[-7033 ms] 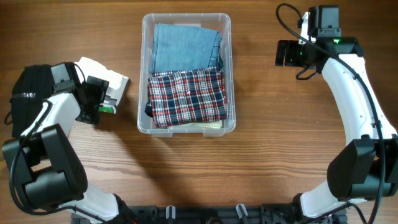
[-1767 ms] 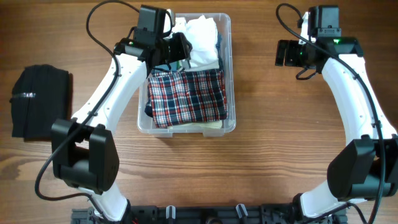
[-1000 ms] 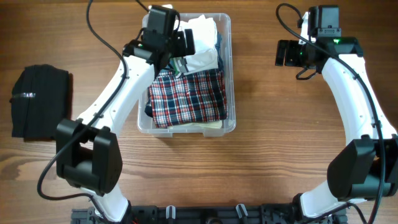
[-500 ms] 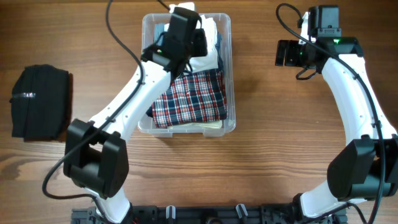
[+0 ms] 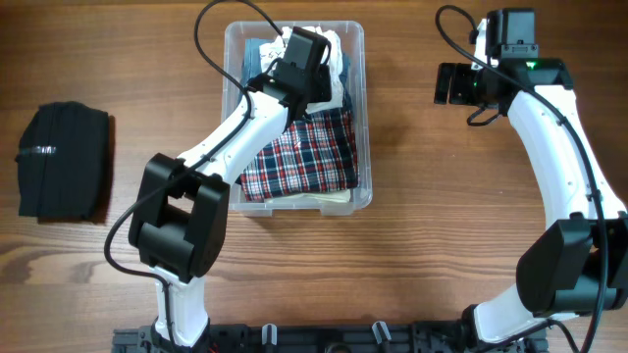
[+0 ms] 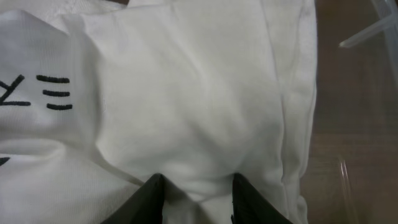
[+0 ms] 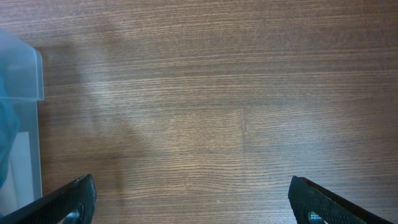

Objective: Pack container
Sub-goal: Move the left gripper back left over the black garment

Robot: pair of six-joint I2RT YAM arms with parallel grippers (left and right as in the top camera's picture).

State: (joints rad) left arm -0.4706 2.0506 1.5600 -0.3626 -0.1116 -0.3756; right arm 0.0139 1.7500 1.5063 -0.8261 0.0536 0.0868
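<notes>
The left tool (image 6: pixel 198 196) pinched a white cloth (image 6: pixel 186 93) inside the container (image 5: pixel 366 118); the right tool (image 7: pixel 193 202) hung wide open over the worktop (image 7: pixel 217 93).

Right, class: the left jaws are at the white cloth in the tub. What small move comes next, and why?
Probably ease the pinched fold toward the middle of the container and lay it flat: the jaws of the left gripper are closed on the white garment, which sits bunched at the far end by the wall.
</notes>
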